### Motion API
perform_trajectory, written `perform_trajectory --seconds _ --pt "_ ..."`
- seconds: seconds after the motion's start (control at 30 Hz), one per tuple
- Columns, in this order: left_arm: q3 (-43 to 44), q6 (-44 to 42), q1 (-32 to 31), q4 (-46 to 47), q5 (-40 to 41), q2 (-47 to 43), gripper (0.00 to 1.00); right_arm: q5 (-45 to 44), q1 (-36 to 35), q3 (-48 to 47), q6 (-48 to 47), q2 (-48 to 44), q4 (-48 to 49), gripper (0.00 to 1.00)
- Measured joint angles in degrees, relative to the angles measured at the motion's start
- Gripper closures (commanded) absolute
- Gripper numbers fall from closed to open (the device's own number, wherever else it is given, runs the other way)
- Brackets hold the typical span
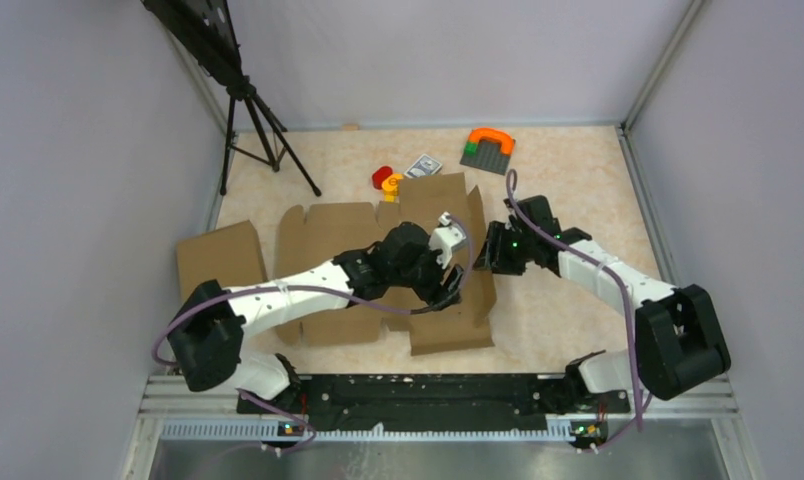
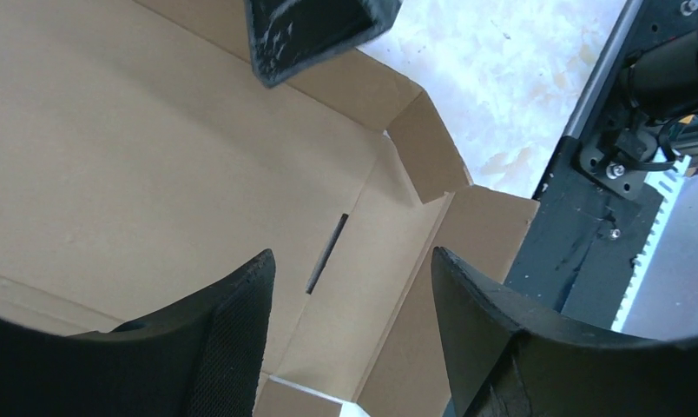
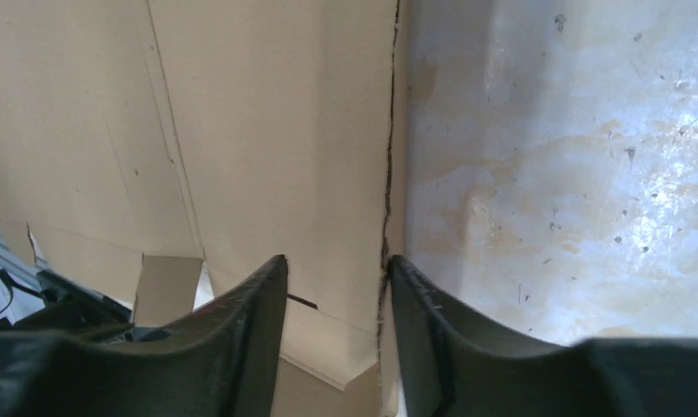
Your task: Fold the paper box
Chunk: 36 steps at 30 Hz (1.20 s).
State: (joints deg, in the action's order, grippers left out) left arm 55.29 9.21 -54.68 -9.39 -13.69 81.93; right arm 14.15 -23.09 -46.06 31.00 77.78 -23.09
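Observation:
The paper box (image 1: 328,240) is a flat brown cardboard blank spread across the table's middle, with its right-hand panels partly raised. My left gripper (image 1: 452,286) hovers open over the blank's near right part. The left wrist view shows its fingers (image 2: 241,321) apart above a panel with a thin slot (image 2: 327,253), and nothing between them (image 2: 352,261). My right gripper (image 1: 485,256) is at the blank's right edge. In the right wrist view (image 3: 337,265) it is open, with the cardboard's edge (image 3: 387,174) running close by its right finger (image 3: 424,304).
A black tripod (image 1: 260,125) stands at the back left. A green plate with an orange arch (image 1: 488,148), red and yellow toys (image 1: 386,180) and a small printed card (image 1: 424,164) lie behind the blank. The black rail (image 1: 428,395) runs along the near edge.

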Motion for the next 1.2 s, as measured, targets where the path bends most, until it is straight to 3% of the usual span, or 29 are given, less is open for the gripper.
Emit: perform_trajectory --seconds 0.17,0.33,0.5,0.77,1.0,1.2 --pt "-1.8 -1.9 -3.0 2.7 2.7 0.9 0.31 3.4 2.0 1.6 1.8 -0.7 3.0 0.60" --pt "1.8 -4.4 -7.8 2.2 4.3 6.3 0.31 5.1 2.6 2.3 2.1 -0.7 3.5 0.62" --pt "6.3 -5.2 -8.1 1.2 3.3 11.3 0.38 5.7 2.6 2.6 2.2 -0.7 4.0 0.62" --pt "9.8 -7.2 -8.7 1.0 0.5 15.7 0.39 6.3 2.6 2.6 2.2 -0.6 4.2 0.62" --pt "10.5 -9.2 -8.9 -1.2 -1.4 16.6 0.69 6.3 2.6 2.6 2.2 -0.2 4.2 0.62" --pt "10.6 -12.7 -8.9 -3.1 0.2 18.0 0.79 6.3 2.6 2.6 2.1 0.3 4.2 0.62"
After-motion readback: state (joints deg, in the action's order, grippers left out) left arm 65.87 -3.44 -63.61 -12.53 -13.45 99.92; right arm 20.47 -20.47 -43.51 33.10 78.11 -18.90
